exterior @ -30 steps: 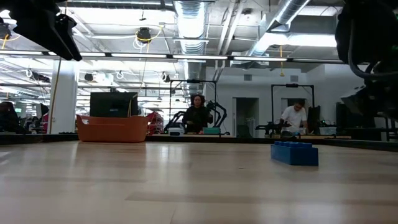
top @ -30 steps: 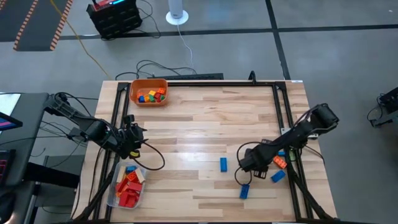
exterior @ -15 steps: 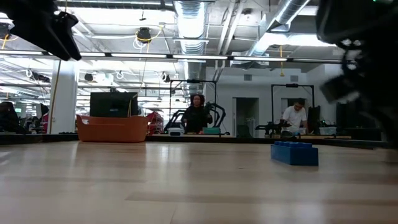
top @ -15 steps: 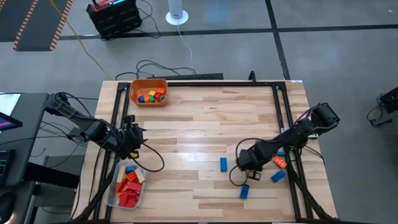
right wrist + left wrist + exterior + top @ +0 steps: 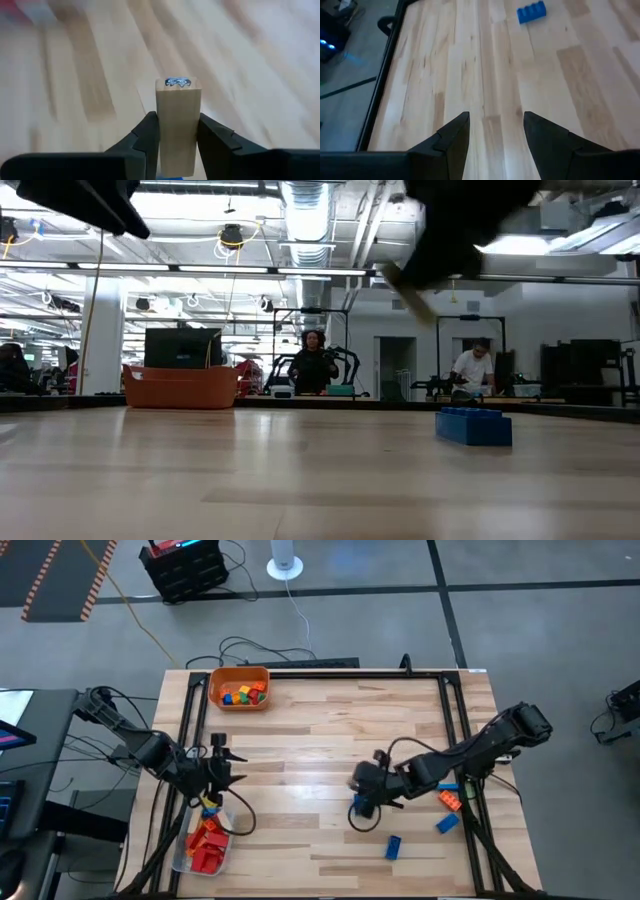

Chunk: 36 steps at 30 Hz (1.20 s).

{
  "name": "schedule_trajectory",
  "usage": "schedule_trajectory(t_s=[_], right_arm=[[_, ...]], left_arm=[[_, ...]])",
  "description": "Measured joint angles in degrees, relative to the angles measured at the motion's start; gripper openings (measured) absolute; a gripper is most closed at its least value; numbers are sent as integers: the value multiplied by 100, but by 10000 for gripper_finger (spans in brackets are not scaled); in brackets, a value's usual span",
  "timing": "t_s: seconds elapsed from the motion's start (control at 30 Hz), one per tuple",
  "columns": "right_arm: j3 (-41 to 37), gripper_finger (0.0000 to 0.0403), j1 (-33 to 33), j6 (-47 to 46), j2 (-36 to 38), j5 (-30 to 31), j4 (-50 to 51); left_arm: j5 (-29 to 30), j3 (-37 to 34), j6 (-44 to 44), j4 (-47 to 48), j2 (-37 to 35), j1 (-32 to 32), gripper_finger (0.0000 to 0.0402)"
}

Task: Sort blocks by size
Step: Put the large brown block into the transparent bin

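At the far left, your left gripper (image 5: 222, 768) hangs high over bare table behind the clear tub (image 5: 186, 858) of red and orange blocks, its fingers parted with nothing between them; in its wrist view only bare wood shows in the gap. The orange bin (image 5: 239, 688) at the table's back left already holds a few small blocks. Mid-table, your right gripper (image 5: 362, 792) is clamped on a long tan block (image 5: 176, 125), which stands up between the fingers in the wrist view. A blue block (image 5: 359, 806) lies right by that gripper, another blue brick (image 5: 393, 846) sits nearer the front edge, and an orange block (image 5: 450, 800) and a blue one (image 5: 446, 824) lie under the arm to the right. The grip looks low on the tan block, so a fast swing could tip it loose. Watch, too, that the arm's cable does not sweep the loose blocks off the table's edge.
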<state>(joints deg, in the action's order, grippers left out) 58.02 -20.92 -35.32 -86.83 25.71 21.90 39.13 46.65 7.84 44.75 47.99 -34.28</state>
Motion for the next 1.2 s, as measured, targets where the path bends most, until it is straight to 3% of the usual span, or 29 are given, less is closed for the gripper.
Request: schedule_trajectory(t_s=[0.23, 0.43, 0.57, 0.83, 1.2], right_arm=[[-20, 136, 221, 1821, -376, 300, -2926], [110, 137, 430, 3494, -1420, 277, -5994], [541, 137, 574, 4209, -2089, -1, -7075], [1688, 137, 801, 4424, -2782, -1309, -7214], [2237, 136, 794, 4746, -2981, -1389, -6922]], left_arm=[[-1, 0, 259, -673, 4, 2, 180], [-13, 0, 595, -1268, 190, 21, 180], [22, 0, 635, -1271, 525, 32, 180], [241, -2, 566, -1333, 908, 203, 189], [-290, -2, -413, -2599, 905, 214, 237]])
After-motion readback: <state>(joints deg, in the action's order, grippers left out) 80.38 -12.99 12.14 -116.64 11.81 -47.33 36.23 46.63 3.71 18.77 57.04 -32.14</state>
